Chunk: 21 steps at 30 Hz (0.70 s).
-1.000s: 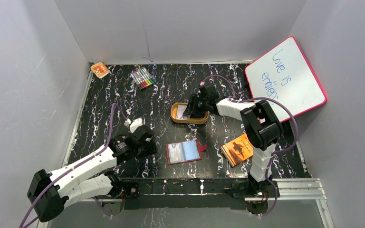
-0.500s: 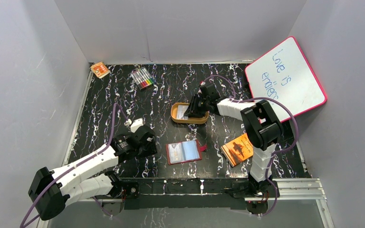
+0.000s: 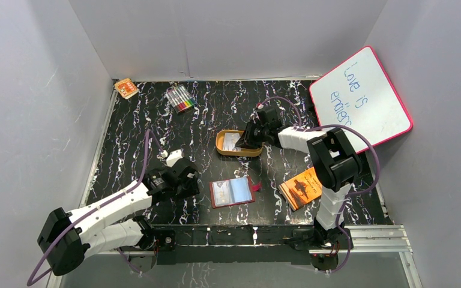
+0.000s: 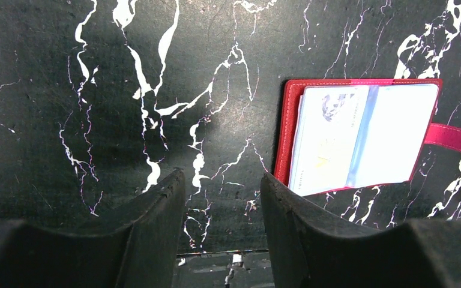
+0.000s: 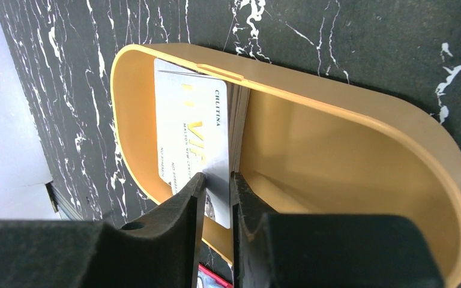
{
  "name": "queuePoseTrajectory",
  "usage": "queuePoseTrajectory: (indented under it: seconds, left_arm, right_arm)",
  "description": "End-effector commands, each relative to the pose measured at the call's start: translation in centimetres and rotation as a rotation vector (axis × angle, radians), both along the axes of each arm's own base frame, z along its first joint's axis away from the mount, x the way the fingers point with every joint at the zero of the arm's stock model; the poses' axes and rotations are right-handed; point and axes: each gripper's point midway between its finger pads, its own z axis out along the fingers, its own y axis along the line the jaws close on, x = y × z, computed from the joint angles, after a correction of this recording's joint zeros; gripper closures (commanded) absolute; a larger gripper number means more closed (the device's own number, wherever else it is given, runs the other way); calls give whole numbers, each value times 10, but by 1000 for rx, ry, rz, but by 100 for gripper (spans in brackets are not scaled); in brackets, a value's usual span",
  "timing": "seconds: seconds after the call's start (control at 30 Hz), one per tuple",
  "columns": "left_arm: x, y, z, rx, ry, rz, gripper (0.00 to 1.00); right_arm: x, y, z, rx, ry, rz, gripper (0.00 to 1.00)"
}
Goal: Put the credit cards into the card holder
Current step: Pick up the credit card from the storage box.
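We are at the picking-up step. The right jaws reach into the orange tin (image 5: 360, 150) in the middle of the tabletop (image 4: 66, 90). They are closing on one edge of the front card (image 5: 192, 138), with a finger on each flat side. The other credit cards (image 5: 238, 123) stand in a thin pack right behind it, inside the tin. To do this well, we think the jaws should take only this one card, so we should check that no second card comes along. We should lift it slowly and straight out, so it does not catch on the rim or tip the tin. The grip will be on only a small bit of the card, so a fast swing could make it slip or twist. The card holder (image 4: 360, 138) lies open and flat on the tabletop, closer to the arm bases than the tin, with its pale pockets facing up. The left jaws are open with nothing between them, low over the bare tabletop just beside the holder's left edge. They look ready to press the holder down, which would help when the card slides into a pocket.
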Motion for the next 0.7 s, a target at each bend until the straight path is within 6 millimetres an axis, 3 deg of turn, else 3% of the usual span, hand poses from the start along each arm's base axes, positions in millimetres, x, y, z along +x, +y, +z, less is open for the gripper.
queuePoseTrajectory:
  seconds: [0.0, 0.23, 0.47, 0.67]
  left_arm:
    - [2, 2, -1, 16, -10, -2, 53]
    - [2, 0, -3, 16, -7, -7, 53]
    - [2, -1, -4, 14, -2, -11, 54]
    - [2, -3, -5, 8, 0, -10, 54]
  right_arm:
    - [1, -8, 8, -3, -26, -13, 75]
    - [-1, -12, 11, -1, -28, -21, 81]
    - [-3, -16, 15, 14, -29, -29, 92]
    - [-6, -18, 19, 27, -28, -30, 95]
